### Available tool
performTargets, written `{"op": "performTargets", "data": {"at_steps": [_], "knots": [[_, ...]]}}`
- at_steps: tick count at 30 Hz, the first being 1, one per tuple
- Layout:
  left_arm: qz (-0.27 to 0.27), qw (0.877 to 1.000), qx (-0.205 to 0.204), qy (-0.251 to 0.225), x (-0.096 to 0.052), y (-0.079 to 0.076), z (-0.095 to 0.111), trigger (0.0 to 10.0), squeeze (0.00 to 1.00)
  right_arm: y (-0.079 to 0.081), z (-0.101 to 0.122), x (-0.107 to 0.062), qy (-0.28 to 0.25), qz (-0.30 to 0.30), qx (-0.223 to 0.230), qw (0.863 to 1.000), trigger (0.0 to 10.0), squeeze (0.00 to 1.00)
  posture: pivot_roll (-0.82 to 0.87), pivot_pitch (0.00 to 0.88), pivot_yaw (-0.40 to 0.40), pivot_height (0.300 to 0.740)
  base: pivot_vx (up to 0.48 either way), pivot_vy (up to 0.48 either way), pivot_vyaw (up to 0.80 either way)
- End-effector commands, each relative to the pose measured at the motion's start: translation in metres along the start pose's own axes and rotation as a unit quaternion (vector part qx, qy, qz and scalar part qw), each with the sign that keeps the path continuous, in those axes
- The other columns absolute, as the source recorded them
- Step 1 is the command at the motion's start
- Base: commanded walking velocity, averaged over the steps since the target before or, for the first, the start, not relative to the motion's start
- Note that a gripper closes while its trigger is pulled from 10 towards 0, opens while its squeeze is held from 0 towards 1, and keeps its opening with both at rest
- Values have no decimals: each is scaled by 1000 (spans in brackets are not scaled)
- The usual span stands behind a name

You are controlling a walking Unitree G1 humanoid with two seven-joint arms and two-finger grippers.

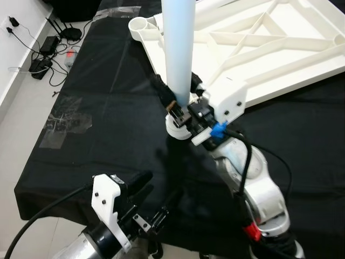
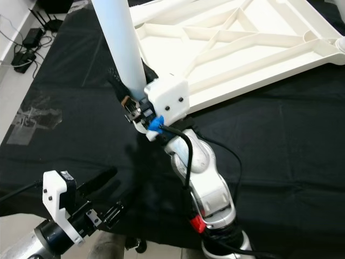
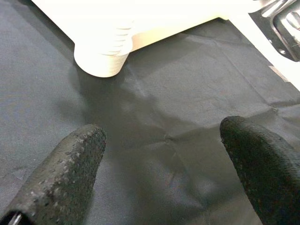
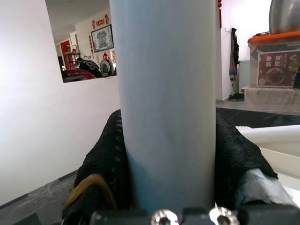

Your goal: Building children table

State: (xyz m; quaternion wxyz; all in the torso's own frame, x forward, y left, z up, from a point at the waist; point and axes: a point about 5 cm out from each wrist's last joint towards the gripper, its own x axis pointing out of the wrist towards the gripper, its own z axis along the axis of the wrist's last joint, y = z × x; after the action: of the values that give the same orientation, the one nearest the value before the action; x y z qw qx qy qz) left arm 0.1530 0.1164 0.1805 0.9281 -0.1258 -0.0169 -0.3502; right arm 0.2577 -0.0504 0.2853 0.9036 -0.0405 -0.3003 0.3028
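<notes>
Clamping pale-blue leg point(image 1: 178, 48) upright at tabletop point(image 2: 259, 48) corner socket point(image 1: 178, 129), right gripper point(image 1: 180, 110) is mid-seating it w/ other sockets unfilled; left gripper point(image 3: 164, 173) is hovering spread, empty.

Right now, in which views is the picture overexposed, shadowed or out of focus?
Left eye view: the tabletop is washed out to near white, and a shadow lies on the black cloth below the table leg. Left wrist view: the near fingertips are soft, the left gripper open above the cloth. Right wrist view: the leg is close and slightly blurred in the right gripper.
</notes>
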Motion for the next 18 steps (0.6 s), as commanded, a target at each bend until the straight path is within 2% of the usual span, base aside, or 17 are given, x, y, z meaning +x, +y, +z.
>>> {"op": "performTargets", "data": {"at_steps": [1,2,4,6,8,10,11,13,14,15,16,17,18], "knots": [[6,1000,-10,12,-3,1,-7,10000,0,4,-7,2,12,6,1,1000,10000,0,37,362,70,740,0,0,0],[6,1000,-10,12,-3,1,-7,10000,0,4,-7,2,12,6,1,1000,10000,0,37,362,70,740,0,0,0],[6,1000,-13,13,-2,1,-9,10000,0,-6,-4,4,6,-3,43,999,10000,0,38,334,62,740,0,0,0],[6,1000,-13,13,-2,2,-10,10000,0,-8,-3,5,4,-4,55,998,10000,0,38,334,62,740,0,0,0],[1,1000,-23,18,0,4,-14,10000,0,-22,5,10,-15,-5,143,990,10000,0,37,307,57,740,0,0,0],[1,1000,-23,18,0,4,-14,10000,0,-22,5,10,-15,-5,143,990,10000,0,37,307,57,740,0,0,0],[-2,999,-30,20,2,6,-17,10000,0,-28,11,11,-31,17,175,984,10000,0,33,265,53,740,0,0,0],[-13,999,-39,31,7,11,-23,10000,0,-42,28,14,-83,86,259,958,10000,0,29,213,47,740,0,0,0],[-13,999,-39,31,7,11,-23,10000,0,-42,28,14,-83,86,259,958,10000,0,29,213,47,740,0,0,0],[-16,998,-41,36,9,13,-25,10000,0,-47,35,14,-105,109,286,946,10000,0,29,213,47,740,0,0,0],[-16,998,-41,36,9,13,-25,10000,0,-47,35,14,-105,109,286,946,10000,0,29,213,47,740,0,0,0],[-9,999,-42,26,18,22,-23,10000,0,-52,49,15,-155,154,327,919,10000,0,28,175,27,740,0,0,0],[-6,999,-38,18,21,26,-21,10000,0,-53,53,15,-171,168,338,910,10000,0,28,175,27,740,0,0,0]]}}
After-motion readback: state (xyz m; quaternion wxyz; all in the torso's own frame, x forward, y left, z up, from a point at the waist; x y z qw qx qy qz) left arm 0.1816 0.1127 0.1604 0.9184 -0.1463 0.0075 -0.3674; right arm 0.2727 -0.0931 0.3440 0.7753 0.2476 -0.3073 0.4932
